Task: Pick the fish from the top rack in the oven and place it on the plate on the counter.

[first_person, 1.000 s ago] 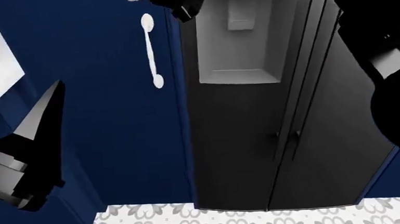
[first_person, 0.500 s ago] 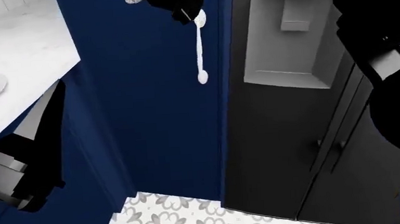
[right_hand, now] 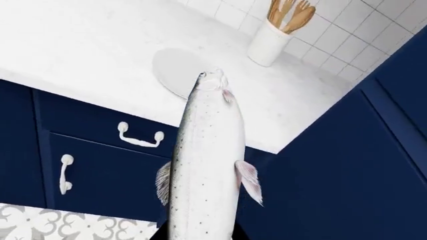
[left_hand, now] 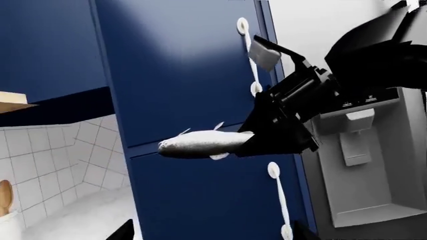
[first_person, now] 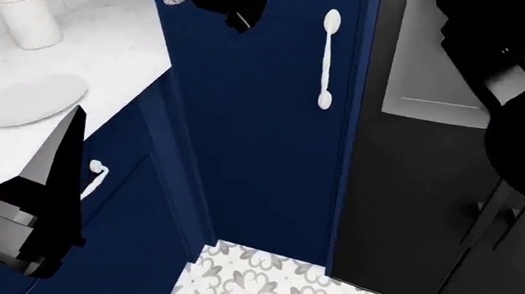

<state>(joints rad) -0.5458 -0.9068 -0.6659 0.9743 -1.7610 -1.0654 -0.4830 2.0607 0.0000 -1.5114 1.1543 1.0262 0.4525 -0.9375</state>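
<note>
R gripper (left_hand: pixel 280 137) is raised in mid-air in front of the tall navy cabinet (left_hand: pixel 193 100), black angular fingers clamped on the tail end of the fish (left_hand: pixel 203 145). The fish sticks out roughly level from the jaws, head away from the gripper. In the R wrist view the fish (right_hand: pixel 207 160) runs lengthwise from the cam: slender, silvery w/ fine dark speckles, pale belly, small translucent fins each side, its head overlapping the near rim of the plate (right_hand: pixel 175 70) in that view, but it hangs well above it, not touching.

L gripper (first_person: pixel 50 180) is low at the head view's left, over the front edge of the counter (first_person: pixel 101 54); a tapered black finger points up, grey metal block behind it. Can't tell if its jaws are open or closed.

Plate (first_person: pixel 32 99): plain round, flat, white, lying near the counter's front edge. Counter is white stone, faintly marbled, backed by square white tiles (right_hand: pixel 347 30). A white cylindrical utensil holder (right_hand: pixel 269 42) w/ wooden tools stands at the back by the tiles. Navy cabinets below w/ curved white handles (right_hand: pixel 140 135). Floor (first_person: pixel 252 277) is patterned grey-white tile.
</note>
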